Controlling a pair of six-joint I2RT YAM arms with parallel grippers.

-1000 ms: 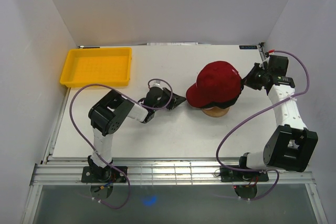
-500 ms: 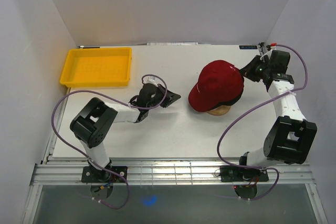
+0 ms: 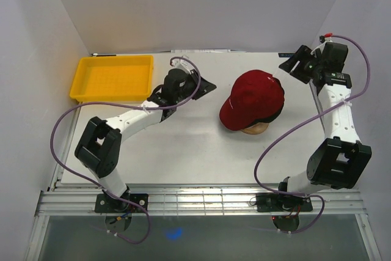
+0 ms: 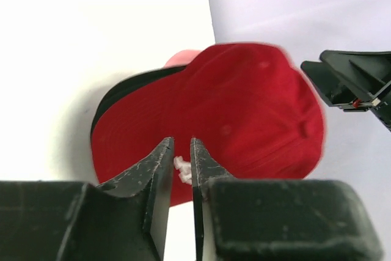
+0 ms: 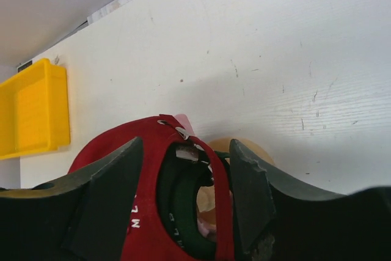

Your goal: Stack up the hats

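Observation:
A red hat (image 3: 253, 99) sits on top of the pile on the wooden stand (image 3: 252, 129), brim toward the left. Through its back opening a dark green hat (image 5: 183, 212) shows underneath. A black brim edge (image 4: 119, 96) pokes out below the red brim. My left gripper (image 3: 206, 85) hovers left of the hat, clear of it. Its jaws stand a narrow gap apart with nothing between them (image 4: 182, 149). My right gripper (image 3: 292, 65) is behind the hat at the far right, apart from it. It is open wide, and the red back strap (image 5: 183, 134) shows beyond the jaws.
A shallow yellow tray (image 3: 113, 77) lies at the far left of the table. White walls close in the back and both sides. The right gripper's fingers (image 4: 351, 80) show in the left wrist view beyond the hat.
The right gripper has opened and drawn back to the far right, off the hat. The left gripper has moved away toward the far side, widening slightly. The red hat stays on the stand.

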